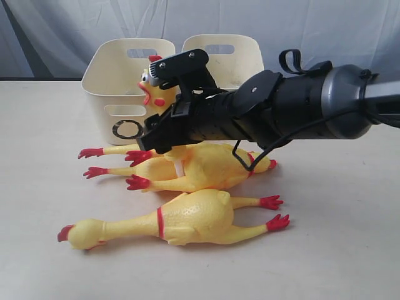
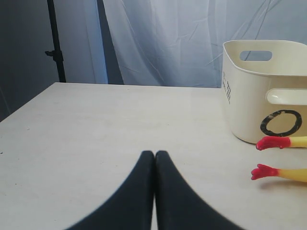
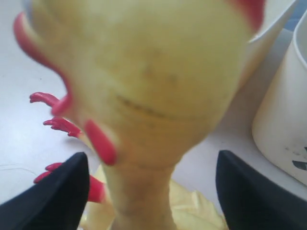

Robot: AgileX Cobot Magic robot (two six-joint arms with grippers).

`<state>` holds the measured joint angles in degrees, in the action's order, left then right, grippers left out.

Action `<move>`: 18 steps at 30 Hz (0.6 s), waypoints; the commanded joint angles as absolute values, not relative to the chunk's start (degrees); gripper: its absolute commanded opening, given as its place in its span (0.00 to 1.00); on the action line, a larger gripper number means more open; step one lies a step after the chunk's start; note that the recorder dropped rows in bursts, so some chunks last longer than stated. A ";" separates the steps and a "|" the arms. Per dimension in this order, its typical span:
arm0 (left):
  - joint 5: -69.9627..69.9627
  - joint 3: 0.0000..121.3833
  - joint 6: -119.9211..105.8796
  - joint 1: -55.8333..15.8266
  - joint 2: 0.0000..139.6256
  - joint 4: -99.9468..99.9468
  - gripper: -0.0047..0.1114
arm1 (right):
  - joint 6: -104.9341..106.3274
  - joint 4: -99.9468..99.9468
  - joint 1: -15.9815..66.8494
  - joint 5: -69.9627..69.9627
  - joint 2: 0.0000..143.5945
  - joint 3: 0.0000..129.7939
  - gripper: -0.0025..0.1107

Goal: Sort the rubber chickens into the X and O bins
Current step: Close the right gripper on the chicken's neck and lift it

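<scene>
While the O bin and second bin sit far, side by side, middle chicken and nearest chicken lie in front. Right gripper is spread wide, straddling the third chicken at its neck, not gripping. Left gripper is clenched, empty, left of O bin.

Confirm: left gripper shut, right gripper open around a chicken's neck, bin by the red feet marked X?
Not X: the bin by the feet is marked O, as the left wrist view shows. The rest holds: left gripper shut, right gripper open around a chicken at the neck.
</scene>
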<state>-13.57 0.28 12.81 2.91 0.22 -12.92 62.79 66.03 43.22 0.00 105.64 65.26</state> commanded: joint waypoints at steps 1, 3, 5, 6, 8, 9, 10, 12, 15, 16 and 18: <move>-13.54 0.00 12.88 2.54 0.00 -13.08 0.04 | 62.82 66.31 43.40 0.34 105.53 65.64 0.53; -13.54 0.00 12.88 2.54 0.00 -13.08 0.04 | 62.82 66.31 43.40 0.34 105.53 65.64 0.49; -13.54 0.00 12.88 2.54 0.00 -13.08 0.04 | 62.82 66.31 43.40 -0.33 105.53 65.64 0.43; -13.54 0.00 12.88 2.54 0.00 -13.08 0.04 | 62.82 66.31 43.40 -0.68 105.53 65.64 0.40; -13.54 0.00 12.88 2.54 0.00 -13.08 0.04 | 62.82 66.31 43.40 -1.19 105.53 65.64 0.30; -13.54 0.00 12.88 2.54 0.00 -13.08 0.04 | 62.82 66.31 43.40 -1.19 105.53 65.64 0.22; -13.54 0.00 12.88 2.54 0.00 -13.08 0.04 | 62.82 66.31 43.40 -1.19 105.53 65.64 0.18; -13.54 0.00 12.88 2.54 0.00 -13.08 0.04 | 62.82 66.31 43.40 -1.19 105.53 65.64 0.04; -13.54 0.00 12.88 2.54 0.00 -13.08 0.04 | 62.82 66.31 43.40 -1.27 105.43 65.64 0.01; -13.54 0.00 12.88 2.54 0.00 -13.08 0.04 | 62.82 66.31 43.40 -1.27 105.00 65.64 0.01; -13.54 0.00 12.88 2.54 0.00 -13.08 0.04 | 62.82 66.31 43.40 -1.27 103.63 65.64 0.01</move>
<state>-13.57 0.28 12.81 2.91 0.22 -12.92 62.79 66.13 43.22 -1.10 105.34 65.26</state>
